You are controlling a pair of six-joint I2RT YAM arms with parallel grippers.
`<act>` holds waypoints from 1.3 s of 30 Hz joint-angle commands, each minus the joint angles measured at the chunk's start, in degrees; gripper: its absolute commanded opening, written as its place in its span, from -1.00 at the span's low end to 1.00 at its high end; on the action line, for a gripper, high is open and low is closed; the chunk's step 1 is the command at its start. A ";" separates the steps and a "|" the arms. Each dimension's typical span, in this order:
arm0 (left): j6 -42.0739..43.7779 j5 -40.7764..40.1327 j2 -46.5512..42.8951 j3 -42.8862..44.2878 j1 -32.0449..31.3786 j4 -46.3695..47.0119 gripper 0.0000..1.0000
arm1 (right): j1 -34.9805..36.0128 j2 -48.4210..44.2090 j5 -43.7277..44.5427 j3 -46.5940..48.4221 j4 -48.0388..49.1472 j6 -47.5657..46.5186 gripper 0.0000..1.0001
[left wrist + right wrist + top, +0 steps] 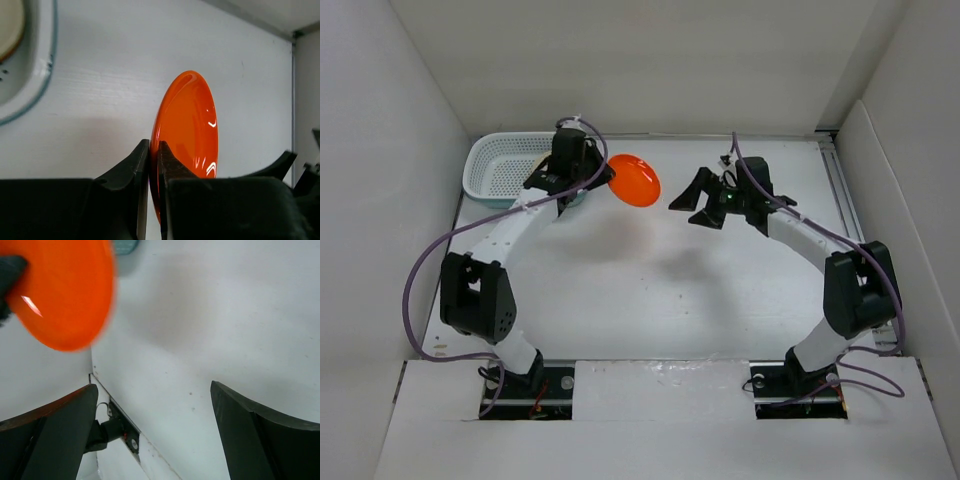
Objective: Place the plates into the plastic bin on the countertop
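Looked down on a white desk [650,290] closed in by white walls, two arms bolted at its near edge. Held one orange plate [635,180] in the left end effector [604,176], well toward the far side and clear of the desk. Pinched the plate's rim between jaws pressed tight together, as shown close up in the left wrist view, where the left end effector [152,146] clamped the lower edge and the orange plate [192,125] stood almost on edge, its glossy hollow face turned to the right. Stuck out from the end effector toward the middle of the desk, away from the plastic bin [480,160]. Placed the bin in the far left corner, just beside and to the left of the left wrist, its long side running left to right, with what looked like a beige plate [542,160] already inside. Made the left arm by far the nearer one, so the coming move probably called for a short swing leftward and a tilt to lay the plate flat over the bin. Bent the left arm with its elbow out to the left and its forearm reaching far and inward. Kept the right end effector [696,204] spread wide and holding nothing, near the plate's free edge but apart from it, its arm bent in mirror image.
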 commanded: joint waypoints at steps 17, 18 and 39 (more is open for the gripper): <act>-10.67 -1.91 19.01 17.61 27.32 5.94 -1.00 | 0.48 -13.61 -1.37 -20.27 5.77 -4.26 1.00; -10.66 -1.91 20.33 18.76 27.85 4.20 -1.00 | 0.48 -15.80 -1.38 -20.28 5.24 -5.04 1.00; -6.37 0.02 20.34 31.07 25.04 -12.24 0.99 | -3.48 -35.32 8.19 -8.77 -21.12 -15.51 1.00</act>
